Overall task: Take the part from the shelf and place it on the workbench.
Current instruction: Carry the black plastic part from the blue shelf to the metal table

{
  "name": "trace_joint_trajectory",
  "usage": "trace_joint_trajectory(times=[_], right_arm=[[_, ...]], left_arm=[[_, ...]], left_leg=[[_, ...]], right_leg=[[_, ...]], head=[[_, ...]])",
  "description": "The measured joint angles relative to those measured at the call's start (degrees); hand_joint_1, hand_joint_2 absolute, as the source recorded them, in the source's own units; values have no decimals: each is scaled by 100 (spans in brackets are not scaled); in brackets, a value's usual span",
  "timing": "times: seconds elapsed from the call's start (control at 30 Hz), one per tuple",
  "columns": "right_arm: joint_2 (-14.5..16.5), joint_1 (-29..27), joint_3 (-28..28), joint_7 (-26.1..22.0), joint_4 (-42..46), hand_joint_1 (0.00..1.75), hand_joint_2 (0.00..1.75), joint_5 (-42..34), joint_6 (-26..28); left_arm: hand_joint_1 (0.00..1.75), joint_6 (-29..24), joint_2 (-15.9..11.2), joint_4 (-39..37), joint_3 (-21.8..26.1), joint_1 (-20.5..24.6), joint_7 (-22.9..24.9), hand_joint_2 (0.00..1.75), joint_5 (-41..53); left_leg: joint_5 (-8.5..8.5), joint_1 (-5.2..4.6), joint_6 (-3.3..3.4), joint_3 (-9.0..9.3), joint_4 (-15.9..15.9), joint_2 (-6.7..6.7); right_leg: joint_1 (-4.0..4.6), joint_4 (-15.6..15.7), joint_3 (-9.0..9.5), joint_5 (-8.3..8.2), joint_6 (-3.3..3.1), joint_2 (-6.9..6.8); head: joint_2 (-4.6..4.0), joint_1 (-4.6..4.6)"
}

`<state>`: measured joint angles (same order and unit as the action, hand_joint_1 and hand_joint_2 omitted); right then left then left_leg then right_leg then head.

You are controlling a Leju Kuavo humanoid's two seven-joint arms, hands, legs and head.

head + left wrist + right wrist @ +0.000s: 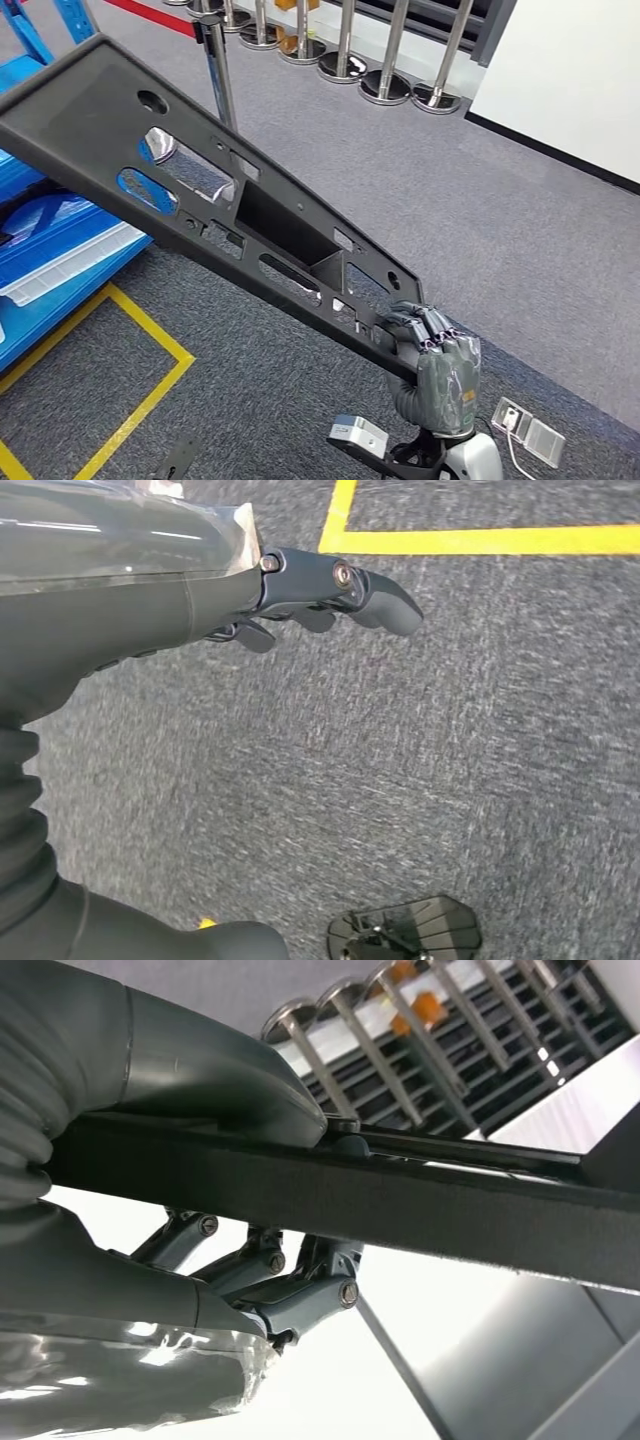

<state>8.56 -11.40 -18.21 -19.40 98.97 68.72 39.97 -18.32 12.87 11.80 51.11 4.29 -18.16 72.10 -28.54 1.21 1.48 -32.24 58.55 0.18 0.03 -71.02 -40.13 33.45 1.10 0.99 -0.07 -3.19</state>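
Part: long black panel with cut-outs, carried tilted above the grey carpet, gripped at its near end alone by the right hand, thumb over the edge and fingers curled beneath; left hand hangs over the floor holding nothing, fingers loosely extended. Risk: the long unsupported end likely levers in a one-ended grip; may twist or slip. Obstacles: blue shelf just beside the far end; stanchion posts beyond; yellow floor line; workbench unlocated.

readable text: none | small silver box by the right arm: dark marking on its top face, too small to read | long black part: no legible label or number
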Motion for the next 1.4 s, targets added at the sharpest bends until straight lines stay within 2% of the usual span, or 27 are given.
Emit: trace_joint_trajectory(times=[0.03, 0.07, 0.1, 0.17, 0.23, 0.27, 0.33, 0.4, 0.43, 0.5, 0.57, 0.6, 0.63, 0.7, 0.73, 0.8, 0.87, 0.93, 1.0, 1.07, 1.1, 1.13, 1.17, 1.23, 1.3, 1.37, 1.4], right_arm=[[4, -12, 16, -3, 1, 175, 175, -7, 0], [8, -25, 34, -5, 2, 175, 175, -12, -1], [10, -37, 50, -6, 3, 175, 175, -14, -1], [17, -53, 70, -11, 15, 175, 175, -14, 0], [27, -57, 77, -21, 33, 175, 175, -13, 0], [33, -60, 84, -25, 39, 175, 175, -16, 0], [52, -74, 105, -40, 54, 175, 175, -37, 1], [85, -93, 132, -84, 78, 175, 175, -75, 1], [108, -100, 145, -114, 90, 175, 175, -97, 1], [155, -115, 170, -167, 101, 175, 175, -143, 1], [190, -147, 197, -197, 101, 175, 175, -174, 1], [204, -165, 214, -212, 100, 175, 175, -182, 1], [215, -180, 230, -229, 100, 175, 175, -188, 1], [237, -194, 259, -266, 99, 175, 175, -201, 1], [247, -195, 271, -279, 98, 175, 175, -209, 0], [272, -202, 300, -298, 96, 175, 175, -225, 0], [291, -227, 332, -313, 96, 175, 175, -238, 1], [301, -247, 357, -338, 98, 175, 175, -247, 1], [305, -253, 370, -360, 97, 175, 175, -256, 1], [307, -262, 390, -364, 89, 175, 175, -273, 1], [307, -268, 403, -364, 85, 175, 175, -282, 1], [307, -273, 417, -364, 81, 175, 175, -288, 1], [307, -276, 428, -364, 79, 175, 175, -290, 1], [308, -274, 439, -365, 78, 175, 175, -290, 1], [313, -272, 452, -365, 78, 175, 175, -292, 1], [319, -277, 473, -364, 79, 175, 175, -293, 1], [326, -280, 485, -363, 81, 175, 175, -293, 1]], left_arm=[[0, 1, -2, 0, 1, -7, 0, 175, -1], [0, 1, -3, 0, 1, -10, 0, 175, -1], [0, 1, -4, 0, 2, -9, 0, 175, -2], [0, 1, -3, 0, 2, -5, -1, 175, -2], [0, 0, -4, 0, 2, 3, -1, 175, -2], [0, 0, -4, 0, 2, 5, -1, 175, -2], [0, -1, 0, 0, 2, 10, -1, 175, -2], [0, -2, 5, 0, 3, 21, -3, 175, -2], [0, -3, 6, 0, 4, 24, -4, 175, -2], [0, -4, 5, 0, 9, 17, -4, 175, -6], [0, -5, 4, 0, 26, -7, 4, 175, -10], [0, -6, 4, 0, 35, -16, 8, 175, -10], [0, -8, 4, 0, 44, -19, 11, 175, -9], [0, -16, 1, 0, 55, -13, 13, 175, -7], [0, -24, -2, 0, 61, -9, 14, 175, -5], [0, -38, -7, 0, 73, -5, 19, 175, 0], [0, -46, -6, 0, 79, 2, 26, 175, 5], [0, -48, -5, 0, 83, 13, 28, 175, 15], [0, -49, -5, 0, 84, 8, 29, 175, 30], [0, -50, -9, 0, 87, -10, 33, 175, 40], [0, -50, -11, 0, 88, -14, 35, 175, 44], [0, -50, -13, 0, 89, -15, 35, 175, 46], [0, -50, -13, 0, 89, -14, 35, 175, 48], [0, -50, -14, 0, 89, -12, 35, 175, 49], [0, -50, -14, 0, 89, -12, 36, 175, 49], [0, -50, -14, 0, 89, -9, 37, 175, 53], [0, -50, -13, 0, 89, -2, 36, 175, 55]], left_leg=[[-12, 0, -3, 8, 0, 63], [-26, 1, -14, 18, 1, 124], [-43, 5, -29, 36, 1, 178], [-91, 15, -80, 96, 0, 275], [-139, 1, -147, 138, 2, 343], [-156, -5, -180, 149, -1, 372], [-178, 6, -248, 175, -24, 442], [-289, 36, -297, 172, 68, 383], [-427, 40, -304, 86, 284, 293], [-769, 27, -288, -281, 1042, 107], [-905, 4, -267, -639, 1644, 50], [-808, -6, -247, -687, 1638, 38], [-614, -16, -220, -627, 1408, 22], [-157, -30, -153, -346, 644, -115], [-21, -30, -134, -223, 329, -203], [38, -41, -117, -118, 74, -318], [49, -42, -93, -96, 29, -264], [65, -20, -46, -66, -14, -180], [58, -11, -11, -41, -35, -71], [37, -12, -6, -30, -34, 56], [24, -11, -14, -21, -33, 116], [8, -7, -27, -4, -33, 172], [-14, -2, -47, 25, -33, 223], [-65, -8, -106, 83, -30, 308], [-104, -26, -171, 115, -31, 376], [-131, -14, -235, 142, -45, 447], [-173, 5, -263, 146, -22, 421]], right_leg=[[-29, -312, -169, 91, 30, -25], [-57, -431, -245, 73, 56, -41], [-78, -302, -194, -54, 75, -63], [-94, 479, 191, -450, 89, -206], [-51, 1080, 486, -649, 28, -362], [-22, 1168, 520, -643, -20, -394], [13, 1183, 508, -633, -124, -296], [8, 1225, 541, -642, -213, -204], [-2, 1247, 568, -646, -254, -158], [2, 1256, 594, -637, -306, -57], [21, 1255, 613, -624, -329, 81], [30, 1254, 627, -618, -336, 158], [38, 1254, 646, -610, -341, 236], [52, 1250, 683, -589, -332, 380], [57, 1241, 686, -579, -317, 441], [48, 1235, 669, -573, -266, 528], [29, 1239, 652, -564, -203, 568], [42, 1064, 579, -428, -144, 368], [34, 447, 282, -101, -88, 83], [-16, -270, -102, 149, -36, -13], [-39, -393, -182, 131, -14, -32], [-59, -280, -140, 4, 3, -54], [-71, 68, 26, -206, 13, -102], [-52, 863, 422, -530, -2, -319], [-4, 1197, 572, -592, -66, -432], [23, 1211, 560, -588, -152, -331], [21, 1224, 566, -593, -193, -280]], head=[[0, 1], [0, 1], [0, 1], [0, 1], [0, 5], [0, 8], [0, 11], [0, 14], [0, 25], [0, 43], [0, 51], [0, 52], [0, 52], [0, 50], [0, 49], [0, 48], [0, 49], [0, 36], [0, 21], [0, 18], [0, 19], [0, 19], [0, 19], [0, 19], [0, 26], [0, 31], [0, 33]])
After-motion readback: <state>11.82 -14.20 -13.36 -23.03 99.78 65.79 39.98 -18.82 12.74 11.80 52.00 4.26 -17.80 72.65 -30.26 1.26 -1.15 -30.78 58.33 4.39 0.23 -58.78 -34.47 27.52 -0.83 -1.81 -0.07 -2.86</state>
